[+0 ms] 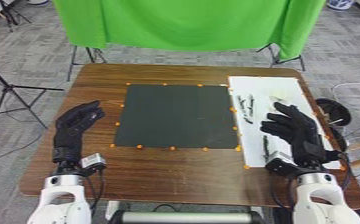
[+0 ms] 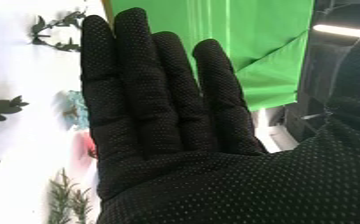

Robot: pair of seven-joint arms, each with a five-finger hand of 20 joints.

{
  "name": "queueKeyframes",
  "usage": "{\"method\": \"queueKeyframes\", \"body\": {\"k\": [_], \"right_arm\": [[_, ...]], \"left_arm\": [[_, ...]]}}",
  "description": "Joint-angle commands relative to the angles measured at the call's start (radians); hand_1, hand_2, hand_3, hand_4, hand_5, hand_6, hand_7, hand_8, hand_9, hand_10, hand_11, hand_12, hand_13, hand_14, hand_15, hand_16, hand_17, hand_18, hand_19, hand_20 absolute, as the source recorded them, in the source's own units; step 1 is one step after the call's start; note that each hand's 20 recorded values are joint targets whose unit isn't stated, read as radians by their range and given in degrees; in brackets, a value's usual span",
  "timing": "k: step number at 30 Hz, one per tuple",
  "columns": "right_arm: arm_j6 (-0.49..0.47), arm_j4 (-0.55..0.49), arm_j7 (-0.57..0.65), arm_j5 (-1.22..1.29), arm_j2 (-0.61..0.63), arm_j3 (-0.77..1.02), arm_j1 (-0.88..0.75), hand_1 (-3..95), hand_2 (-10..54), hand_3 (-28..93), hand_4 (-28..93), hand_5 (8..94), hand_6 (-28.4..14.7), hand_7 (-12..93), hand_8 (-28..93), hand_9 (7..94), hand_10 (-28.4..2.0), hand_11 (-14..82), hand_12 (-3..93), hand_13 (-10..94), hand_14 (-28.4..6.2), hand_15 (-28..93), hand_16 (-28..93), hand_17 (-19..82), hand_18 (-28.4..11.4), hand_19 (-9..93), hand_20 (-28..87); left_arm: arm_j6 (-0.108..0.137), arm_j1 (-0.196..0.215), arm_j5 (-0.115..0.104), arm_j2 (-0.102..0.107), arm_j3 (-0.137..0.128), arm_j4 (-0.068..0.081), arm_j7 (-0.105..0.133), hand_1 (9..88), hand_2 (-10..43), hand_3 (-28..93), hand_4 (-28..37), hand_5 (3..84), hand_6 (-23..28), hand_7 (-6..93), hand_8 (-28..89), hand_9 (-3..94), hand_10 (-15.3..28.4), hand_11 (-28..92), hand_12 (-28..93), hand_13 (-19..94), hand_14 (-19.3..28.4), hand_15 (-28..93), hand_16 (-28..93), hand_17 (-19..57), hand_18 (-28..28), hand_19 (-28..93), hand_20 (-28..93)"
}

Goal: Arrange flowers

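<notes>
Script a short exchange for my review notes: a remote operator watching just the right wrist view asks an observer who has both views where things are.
Operator: I have leafy sprigs near the right hand. Which side of the table are they on?
Observer: The right side, lying on a white sheet.
Operator: And where is the left hand?
Observer: Over the table's left side, to the left of a dark mat.

White arms, black fabric gloves with small pale dots, dark cables near the wrists.
</notes>
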Motion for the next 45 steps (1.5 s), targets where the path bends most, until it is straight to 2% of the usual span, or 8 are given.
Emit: {"method": "queueKeyframes", "body": {"k": [1, 5, 8, 18, 26, 32, 36, 45], "right_arm": [[0.019, -0.008, 0.017, -0.033, -0.001, -0.012, -0.012, 15.9, -9.5, 71, -17, 48.5, -1.7, 20, -10, 59.2, -15.2, 10.3, 17.4, 62, -14.9, 17, 20, 45, -17.5, 23, 48], [0.026, -0.023, 0.051, -0.054, 0.009, 0.0, -0.022, 15.5, -9.5, 72, -17, 48.7, -1.8, 20, -10, 59.2, -15.2, 10.3, 17.4, 62, -15.0, 18, 21, 45, -17.8, 25, 48], [0.047, -0.037, 0.086, -0.091, 0.009, 0.0, -0.022, 17.3, -9.5, 71, -18, 48.8, -1.9, 20, -10, 61.3, -15.7, 13.1, 18.6, 65, -14.5, 21, 22, 45, -17.0, 29, 49], [0.127, -0.088, 0.263, -0.515, 0.054, -0.042, -0.02, 29.9, -9.5, 71, -21, 51.1, -1.2, 28, -10, 64.7, -15.2, 30.5, 27.1, 70, -10.4, 41, 27, 43, -17.1, 59, 44], [0.137, -0.134, 0.517, -0.958, 0.134, -0.095, -0.015, 32.7, -9.5, 70, -21, 55.2, -0.9, 38, -10, 66.9, -13.6, 44.7, 34.9, 74, -8.7, 58, 31, 45, -19.2, 79, 48], [-0.009, -0.139, 0.688, -1.224, 0.175, -0.132, -0.011, 32.2, -9.5, 71, -22, 42.6, -2.0, 56, -14, 64.1, -13.1, 53.2, 47.1, 76, -7.2, 69, 35, 47, -20.3, 89, 50], [-0.084, -0.115, 0.752, -1.295, 0.186, -0.164, 0.017, 31.2, -9.5, 69, -22, 39.0, -3.1, 58, -14, 60.9, -13.3, 56.8, 53.0, 76, -6.9, 70, 36, 47, -20.4, 91, 50], [-0.221, -0.092, 0.858, -1.355, 0.181, -0.186, 0.05, 31.0, -9.5, 68, -22, 38.1, -4.1, 57, -14, 59.6, -13.8, 56.5, 53.2, 76, -6.7, 70, 37, 48, -20.1, 91, 49]], "left_arm": [[0.007, -0.001, -0.005, 0.008, -0.015, -0.008, -0.003, 40.7, -9.5, 63, -15.8, 53.8, 0.6, 23.6, -9, 51.5, 11.8, 27, 16, 43, 15.6, 34, 1, 11.7, 11.8, 13, 25], [-0.022, -0.005, 0.015, 0.012, -0.006, -0.004, -0.018, 40.7, -9.5, 63, -15.7, 53.8, 0.7, 23.5, -8, 51.4, 11.8, 27, 16, 43, 15.6, 34, 1, 11.8, 11.5, 12, 25], [-0.027, -0.016, 0.049, 0.009, -0.006, 0.0, -0.019, 40.8, -9.5, 63, -15.7, 53.8, 0.7, 23.5, -8, 51.3, 11.8, 27, 16, 43, 15.7, 34, 1, 11.9, 11.5, 12, 25], [-0.027, -0.003, 0.045, 0.013, -0.014, -0.008, -0.032, 41.0, -9.5, 63, -15.4, 53.8, 0.7, 23.2, -8, 51.3, 11.8, 27, 15, 43, 15.8, 34, 1, 13.1, 10.9, 13, 26], [-0.041, -0.017, 0.05, 0.024, -0.019, -0.011, -0.043, 41.2, -9.5, 63, -15.2, 53.8, 0.9, 22.9, -8, 51.4, 11.9, 27, 16, 43, 15.9, 34, 0, 13.8, 11.2, 14, 27], [-0.045, -0.004, 0.057, 0.022, -0.028, -0.022, -0.055, 41.3, -9.5, 63, -15.0, 53.8, 1.0, 22.8, -8, 51.3, 11.9, 27, 16, 43, 15.9, 34, 0, 13.9, 11.3, 15, 27], [-0.039, 0.001, 0.056, 0.024, -0.026, -0.026, -0.056, 41.4, -9.5, 62, -15.1, 53.9, 1.0, 22.7, -8, 51.3, 11.9, 27, 16, 43, 15.9, 34, 0, 13.9, 11.3, 15, 27], [-0.064, -0.003, 0.062, 0.03, -0.022, -0.025, -0.073, 41.5, -9.5, 62, -15.0, 53.8, 1.0, 22.7, -8, 51.2, 11.9, 27, 16, 43, 15.9, 34, 0, 13.8, 11.4, 15, 27]]}}
